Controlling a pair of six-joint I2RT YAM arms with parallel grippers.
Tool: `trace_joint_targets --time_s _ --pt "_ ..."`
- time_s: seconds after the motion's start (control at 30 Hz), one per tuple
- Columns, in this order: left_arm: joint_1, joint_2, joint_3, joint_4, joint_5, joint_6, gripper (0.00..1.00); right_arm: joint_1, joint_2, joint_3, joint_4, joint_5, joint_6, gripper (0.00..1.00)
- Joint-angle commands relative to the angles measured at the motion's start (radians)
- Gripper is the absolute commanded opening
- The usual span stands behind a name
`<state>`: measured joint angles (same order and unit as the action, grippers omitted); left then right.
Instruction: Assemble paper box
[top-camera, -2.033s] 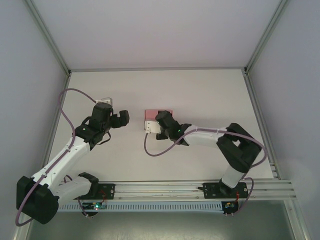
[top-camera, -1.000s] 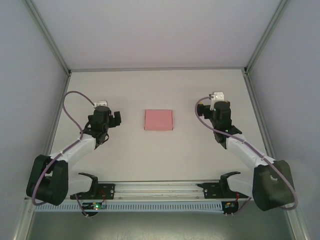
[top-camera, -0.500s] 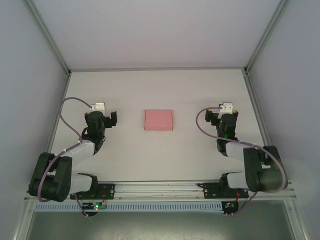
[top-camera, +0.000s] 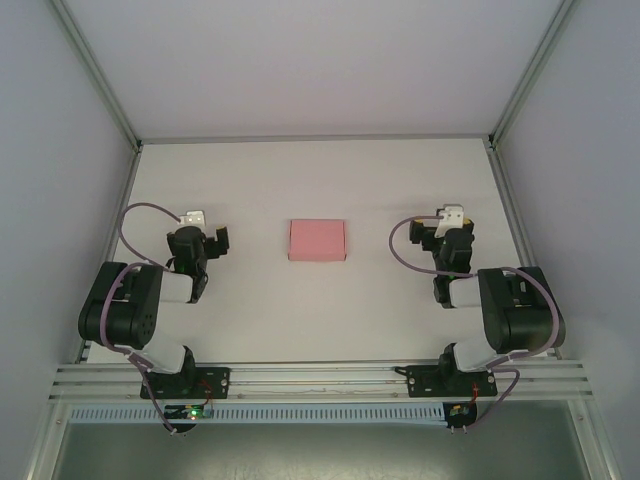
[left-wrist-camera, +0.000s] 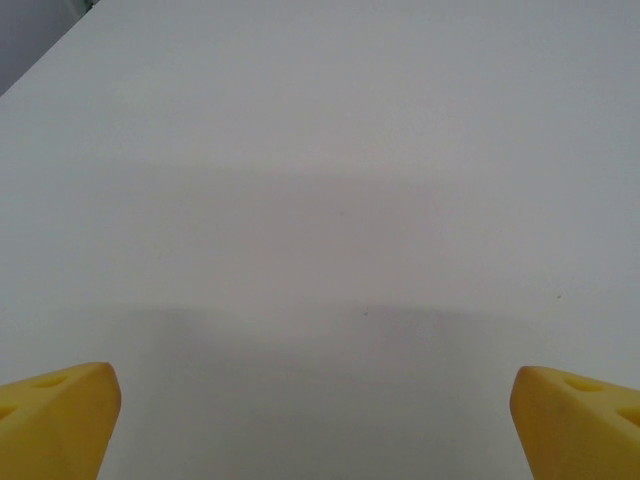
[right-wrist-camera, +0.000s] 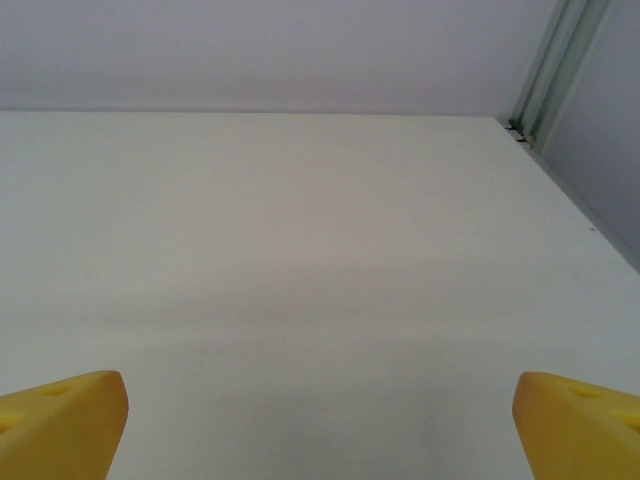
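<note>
At centre left, the left gripper (top-camera: 212, 240) sits low over the white tabletop (top-camera: 320, 180), its yellow fingertips spread wide and empty. Mid-frame lies the small flat pink card box (top-camera: 317, 240), its long side running left to right. At centre right, the right gripper (top-camera: 450, 232) is equally wide and empty. The box lies between them, apart from both, seemingly slightly nearer the left arm.

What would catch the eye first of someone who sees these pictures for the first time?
The pink paper box lies as a small flat rectangle, alone in the middle of the white table. To each side of it, well apart, the two arms sit folded near the front edge, the left end effector and the right end effector both open and holding nothing.
</note>
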<state>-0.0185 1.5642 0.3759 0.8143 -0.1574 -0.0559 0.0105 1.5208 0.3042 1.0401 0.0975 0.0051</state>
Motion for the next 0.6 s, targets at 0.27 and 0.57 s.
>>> trace_joint_targets --time_s 0.27,0.57 --pt "0.006 -0.009 0.009 0.077 0.003 -0.006 1.00 -0.004 -0.002 0.017 0.008 -0.035 0.019 0.98" --pt "0.006 -0.009 0.009 0.075 0.003 -0.006 1.00 0.004 -0.002 0.020 0.003 -0.029 0.008 0.98"
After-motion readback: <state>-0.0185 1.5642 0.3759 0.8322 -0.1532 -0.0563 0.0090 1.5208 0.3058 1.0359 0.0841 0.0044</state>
